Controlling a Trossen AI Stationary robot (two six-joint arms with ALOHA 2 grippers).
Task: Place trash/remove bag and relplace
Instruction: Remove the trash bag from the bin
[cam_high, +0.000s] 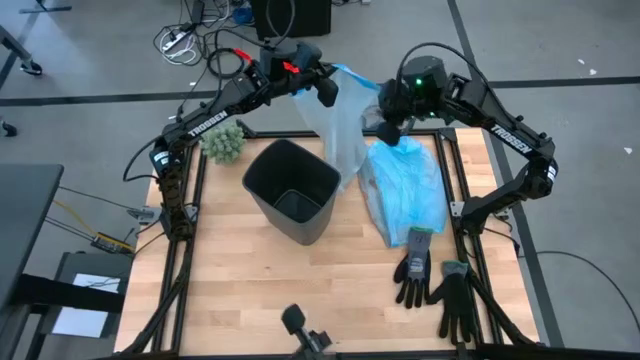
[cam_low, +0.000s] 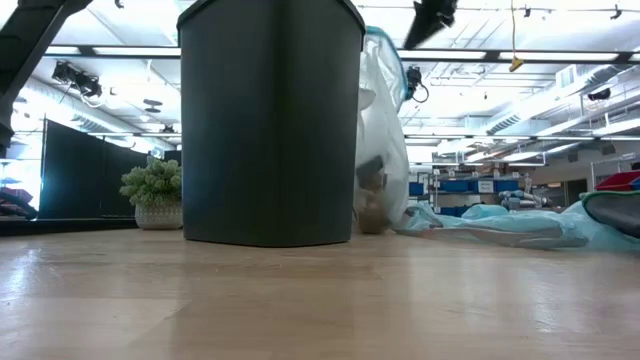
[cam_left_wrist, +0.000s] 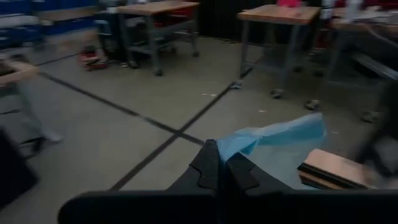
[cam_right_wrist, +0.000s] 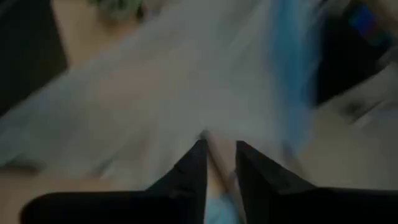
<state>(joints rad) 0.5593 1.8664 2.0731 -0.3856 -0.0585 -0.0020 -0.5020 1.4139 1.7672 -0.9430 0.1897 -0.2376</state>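
Your bag (cam_high: 335, 125) w/ trash (cam_low: 372, 195) inside is out of the black bin (cam_high: 292, 188), hanging just beside it. Left gripper (cam_high: 325, 90) is pinched shut on its top. Right gripper (cam_right_wrist: 219, 158) sits against it, fingers slightly apart. Bin is unlined; replacement is pending.

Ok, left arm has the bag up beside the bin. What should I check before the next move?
1. Left pincer shut on the top of the bag: ok.
2. Bag out of the black bin: ok, it hangs beside it.
3. Trash kept inside the bag: ok, brown scraps show through it.
4. Bag's bottom lifted off the table: not ok, the low view shows it reaching the tabletop.
5. Right pincer free of the bag: cannot tell; it is open, with plastic close ahead.
6. Fresh liner in the bin: not ok, the inside is bare.
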